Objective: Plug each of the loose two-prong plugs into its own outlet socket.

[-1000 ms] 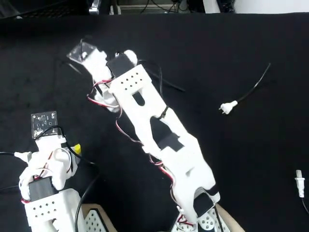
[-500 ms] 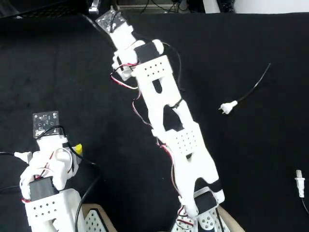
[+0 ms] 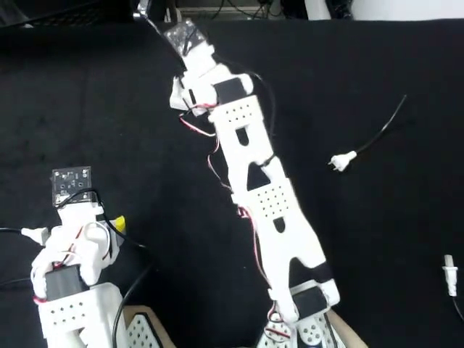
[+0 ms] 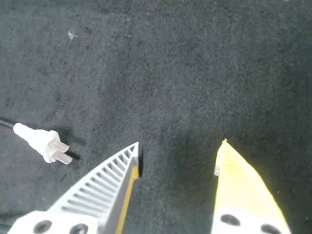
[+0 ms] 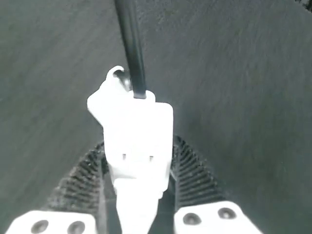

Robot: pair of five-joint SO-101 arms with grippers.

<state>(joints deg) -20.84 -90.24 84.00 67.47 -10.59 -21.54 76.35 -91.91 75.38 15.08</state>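
Big swing over the last second by the right arm (image 3: pixel 254 188), out to the far edge of the worktop (image 3: pixel 377 72); hardly a twitch from the left one. At the right gripper (image 5: pixel 139 146), fingers (image 5: pixel 190 170) pinching the flat sides of a white connector (image 5: pixel 131 122), plug or socket hard to tell, black cord (image 5: pixel 130 44) trailing off ahead. At the left gripper (image 4: pixel 180 144), fingers (image 4: pixel 239 180) part open over bare cloth, holding nothing.

Just beside that gripper, a plug (image 4: pixel 41 145) lying flat, prongs out. Two more on the other side of the right arm: one plug (image 3: pixel 342 160) well apart from it on a curling cord, another plug (image 3: pixel 450 274) farther out still.

Likely light, hard little things, smooth enough to pivot in a pinch. Thin prongs, probably easy to bend, so best left free. Best taken across the flat sides of the body, just behind the prongs. Expect a tug from the springy cord, enough to twist a loose grip.
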